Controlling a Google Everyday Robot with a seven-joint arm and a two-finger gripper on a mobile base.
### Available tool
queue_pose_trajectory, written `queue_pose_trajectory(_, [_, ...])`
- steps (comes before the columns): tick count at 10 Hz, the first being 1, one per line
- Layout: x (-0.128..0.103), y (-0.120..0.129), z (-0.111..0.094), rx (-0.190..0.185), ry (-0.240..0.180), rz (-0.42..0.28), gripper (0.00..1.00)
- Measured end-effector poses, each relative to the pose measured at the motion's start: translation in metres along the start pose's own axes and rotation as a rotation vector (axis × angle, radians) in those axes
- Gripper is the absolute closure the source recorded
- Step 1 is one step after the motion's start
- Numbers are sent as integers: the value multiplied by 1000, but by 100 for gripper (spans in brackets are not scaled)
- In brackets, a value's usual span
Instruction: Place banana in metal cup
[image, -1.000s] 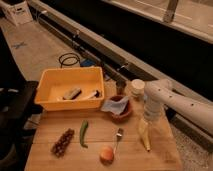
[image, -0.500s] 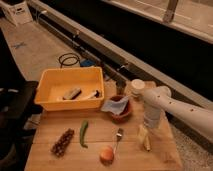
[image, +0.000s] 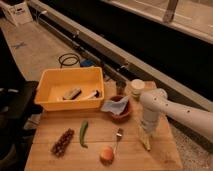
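- The banana (image: 146, 144) lies flat on the wooden table (image: 45, 159), near its right edge and just to the right of the fork (image: 118, 136). It is not in any cup, so the task's main step is not done.
- The gripper (image: 146, 131) points down at a slight tilt from the white arm and sits right over the upper end of the banana, touching it or very nearly so.
- The gripper is partly open, but I cannot tell from here whether it has hold of the banana. Nothing looks lifted off the wood.
- The metal cup (image: 120, 88) stands upright at the back of the table, beside the cream cup (image: 136, 88) and behind the reddish bowl (image: 122, 117) with a blue cloth (image: 115, 105) in it. It is well apart from the banana.
- My read is that this is the pickup stage. A firm grip, the lift, the carry past the bowl to the dark cup and the drop inside all remain.
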Motion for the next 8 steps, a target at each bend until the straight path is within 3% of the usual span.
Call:
queue_pose_trajectory(1, [-1, 1, -2, 2, 3, -5, 89])
queue_pose_trajectory(3, [2, 0, 2, 4, 10, 8, 100])
queue_pose_trajectory(8, [0, -5, 6, 10, -5, 30, 100])
